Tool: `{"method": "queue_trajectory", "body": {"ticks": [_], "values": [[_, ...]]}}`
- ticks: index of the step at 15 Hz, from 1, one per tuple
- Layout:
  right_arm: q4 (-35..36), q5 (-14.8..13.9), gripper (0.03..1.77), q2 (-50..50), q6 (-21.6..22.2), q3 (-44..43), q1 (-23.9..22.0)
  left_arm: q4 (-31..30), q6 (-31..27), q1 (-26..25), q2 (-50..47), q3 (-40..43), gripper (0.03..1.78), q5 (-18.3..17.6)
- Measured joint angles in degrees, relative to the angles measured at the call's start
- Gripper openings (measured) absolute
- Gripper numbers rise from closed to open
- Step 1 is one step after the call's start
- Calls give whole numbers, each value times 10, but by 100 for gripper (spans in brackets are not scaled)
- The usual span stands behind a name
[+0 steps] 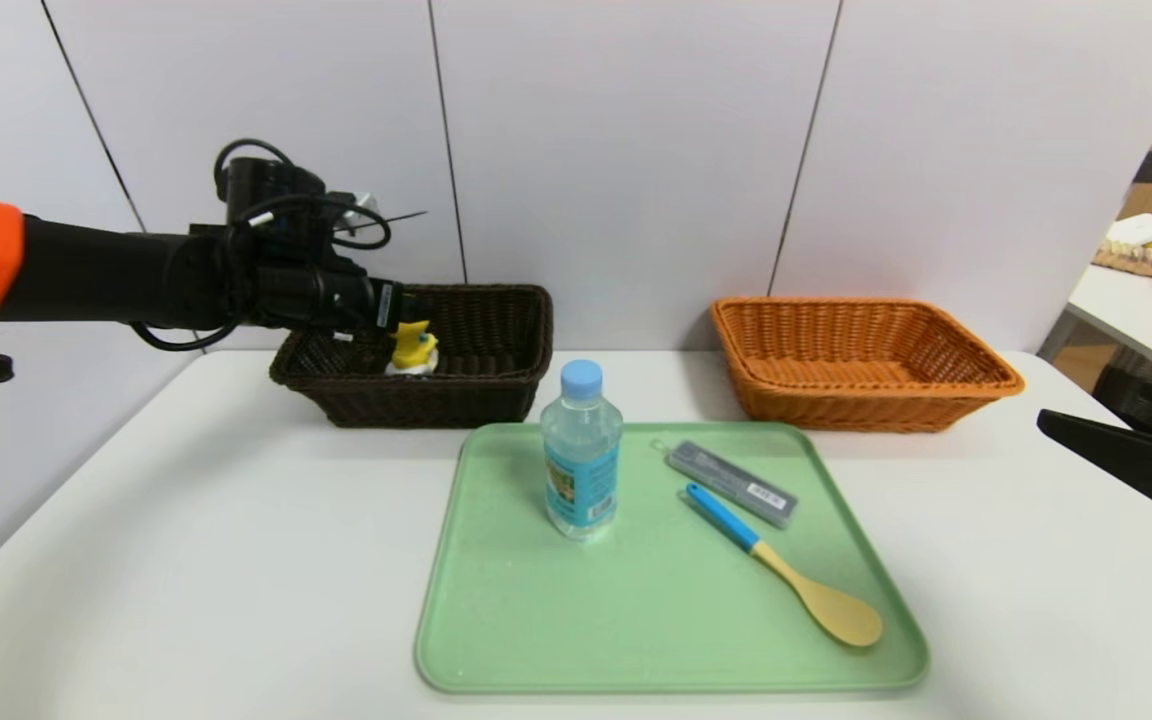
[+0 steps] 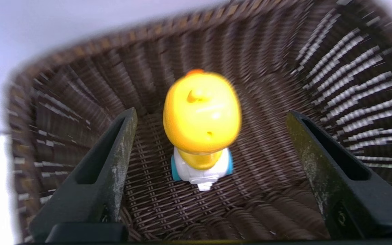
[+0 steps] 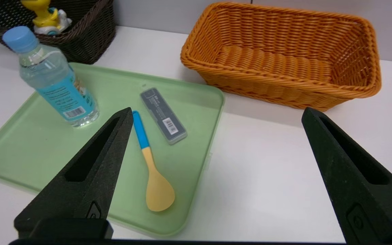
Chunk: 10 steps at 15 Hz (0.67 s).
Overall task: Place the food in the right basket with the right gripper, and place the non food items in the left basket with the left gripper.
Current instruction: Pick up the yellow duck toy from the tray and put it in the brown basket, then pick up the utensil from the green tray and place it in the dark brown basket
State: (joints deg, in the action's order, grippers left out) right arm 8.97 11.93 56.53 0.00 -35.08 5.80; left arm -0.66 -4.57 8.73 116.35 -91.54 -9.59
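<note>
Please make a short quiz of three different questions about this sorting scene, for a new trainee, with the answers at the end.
1. True or false: the yellow duck toy stands inside the dark brown basket.
2. Which item stands upright on the green tray? A) grey case B) clear drink bottle C) blue-handled spoon
3. Fill in: the orange-tan basket holds ____ items.

Key:
1. True. The left claw is open above the duck, its fingers apart from it.
2. B. The case and spoon lie flat. The right claw is open over the table to the right of the tray.
3. No.
</note>
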Motion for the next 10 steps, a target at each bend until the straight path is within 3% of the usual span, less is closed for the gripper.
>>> {"method": "queue_trajectory", "body": {"ticks": [4, 10], "values": [[-4, 7, 171, 2, -3, -20, 30, 1, -3, 25, -96, 25, 161, 22], [24, 2, 171, 53, -4, -15, 178, -1, 13, 89, -292, 240, 166, 88]]}}
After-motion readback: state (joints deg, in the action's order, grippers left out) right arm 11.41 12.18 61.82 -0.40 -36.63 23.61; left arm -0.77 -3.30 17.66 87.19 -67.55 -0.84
